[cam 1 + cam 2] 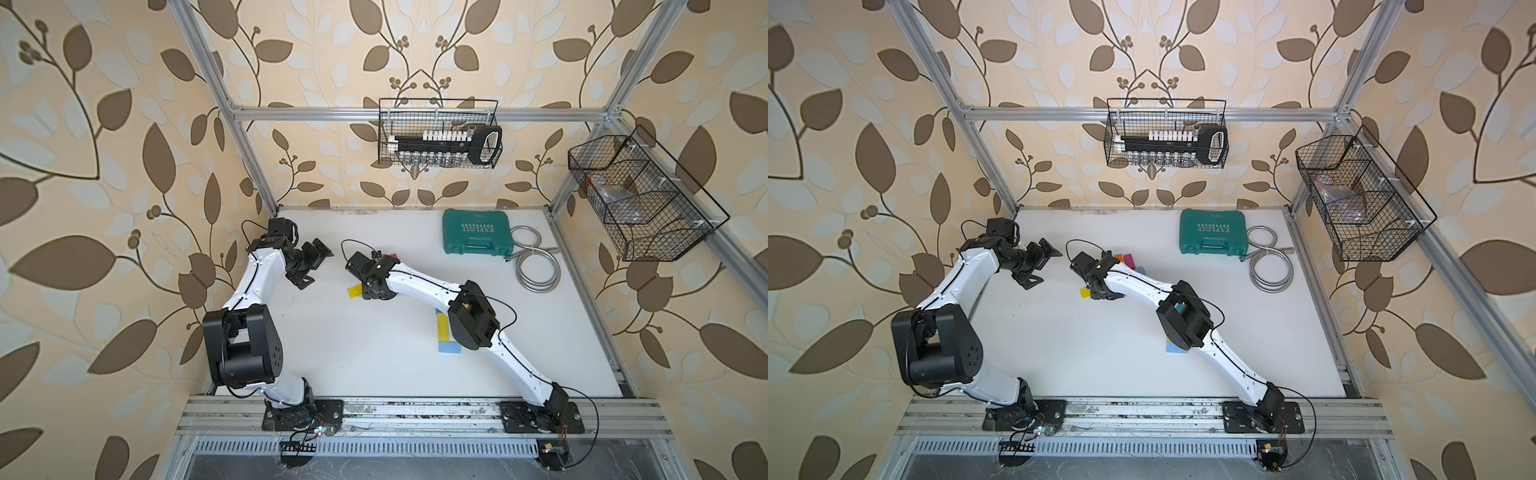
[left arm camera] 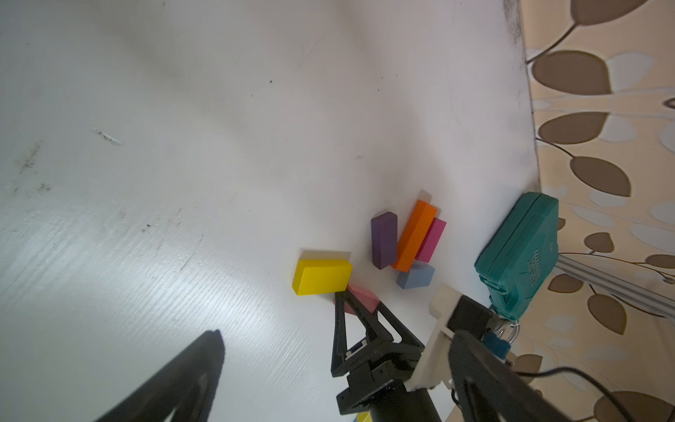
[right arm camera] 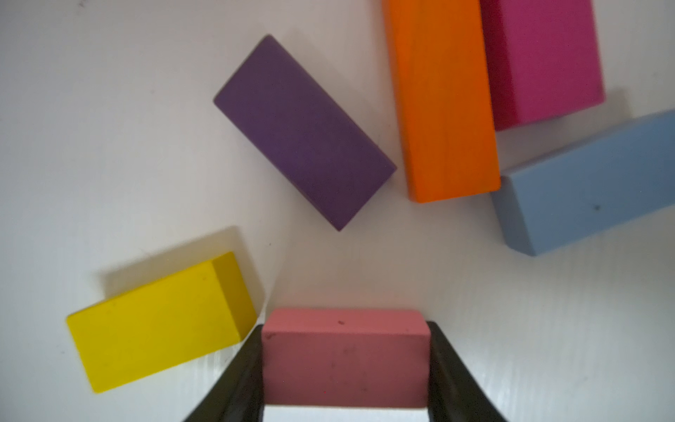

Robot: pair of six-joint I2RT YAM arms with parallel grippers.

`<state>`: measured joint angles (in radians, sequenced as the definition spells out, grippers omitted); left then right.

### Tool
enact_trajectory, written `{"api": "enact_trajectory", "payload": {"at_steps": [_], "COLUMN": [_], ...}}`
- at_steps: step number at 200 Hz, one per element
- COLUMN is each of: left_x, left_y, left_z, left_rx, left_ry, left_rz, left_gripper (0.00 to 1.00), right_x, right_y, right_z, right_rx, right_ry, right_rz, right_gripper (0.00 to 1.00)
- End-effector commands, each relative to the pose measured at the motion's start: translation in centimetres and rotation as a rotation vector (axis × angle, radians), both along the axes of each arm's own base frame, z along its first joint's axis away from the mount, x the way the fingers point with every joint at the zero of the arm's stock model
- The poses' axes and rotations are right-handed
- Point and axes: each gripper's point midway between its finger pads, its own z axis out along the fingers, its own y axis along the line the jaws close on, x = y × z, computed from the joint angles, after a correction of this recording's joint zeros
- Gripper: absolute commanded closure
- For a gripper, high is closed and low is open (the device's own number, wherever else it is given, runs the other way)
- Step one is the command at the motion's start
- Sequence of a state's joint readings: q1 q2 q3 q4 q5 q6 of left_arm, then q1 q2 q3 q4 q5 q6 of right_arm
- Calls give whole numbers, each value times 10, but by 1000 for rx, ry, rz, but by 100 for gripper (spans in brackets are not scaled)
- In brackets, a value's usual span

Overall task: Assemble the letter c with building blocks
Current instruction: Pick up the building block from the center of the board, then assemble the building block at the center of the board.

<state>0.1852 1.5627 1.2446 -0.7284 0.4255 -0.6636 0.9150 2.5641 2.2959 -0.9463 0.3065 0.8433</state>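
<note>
My right gripper (image 3: 345,327) is closed on the pink block (image 3: 345,365), with a finger flat against each of two opposite sides. I cannot tell whether it has left the table (image 1: 353,365). Taking the tabletop as a dial with 12 at the back wall, this block sits around 10 o'clock, not far from the centre. The yellow block (image 3: 160,321) lies at its 9, so close to one finger that it may be touching. The purple block (image 3: 303,131), orange bar (image 3: 442,102), magenta block (image 3: 544,58) and light blue block (image 3: 591,186) cluster toward its 1. What looks like the start of the letter, a yellow bar (image 1: 442,328) with a pale blue piece (image 1: 449,348) at its near end, lies at about 5, partly under my forearm. My left gripper (image 1: 313,266) hangs spread wide and empty between 9 and 10.

I judge the pink block light, rigid and smooth-faced. A modest squeeze should do, centred along its length — held off-centre it could pivot or slip.
</note>
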Motion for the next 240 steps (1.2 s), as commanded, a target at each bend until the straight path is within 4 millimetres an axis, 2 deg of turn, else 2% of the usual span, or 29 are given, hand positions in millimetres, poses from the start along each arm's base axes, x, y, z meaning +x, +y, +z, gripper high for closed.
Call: {"api": "enact_trajectory", "payload": {"at_steps": [1, 28, 60, 82, 86, 118, 154, 169, 191, 218, 240], "left_x": [-2, -7, -15, -22, -25, -42, -71, -81, -91, -96, -96], "left_y": [-2, -5, -10, -23, -26, -59, -92, -98, -103, -107, -110], "left_z": [4, 9, 19, 21, 31, 48, 64, 65, 64, 65, 63], "left_rx": [-28, -38, -52, -81, -80, -84, -86, -97, -102, -88, -87], "left_ry": [-15, -26, -53, -50, -79, -110, -147, -152, -148, -145, -139], "left_rz": [-1, -12, -20, -46, -53, -148, -231, -233, -233, -249, -255], "left_gripper": [1, 1, 1, 1, 1, 1, 1, 1, 1, 1, 1], "right_x": [-3, -10, -27, -46, -50, -82, -125, -142, -164, -179, -182], "right_y": [-6, -17, -43, -70, -76, -129, -209, -243, -278, -300, -301], "right_z": [22, 58, 101, 129, 132, 146, 132, 124, 104, 76, 58], "right_rx": [5, 26, 59, 85, 92, 122, 114, 110, 122, 131, 113], "right_ry": [-17, -52, -104, -138, -140, -137, -110, -107, -82, -32, 8], "right_rz": [17, 35, 43, 36, 34, 6, -64, -113, -177, -226, -215], "right_gripper": [65, 67, 68, 68, 68, 69, 69, 68, 68, 67, 66]}}
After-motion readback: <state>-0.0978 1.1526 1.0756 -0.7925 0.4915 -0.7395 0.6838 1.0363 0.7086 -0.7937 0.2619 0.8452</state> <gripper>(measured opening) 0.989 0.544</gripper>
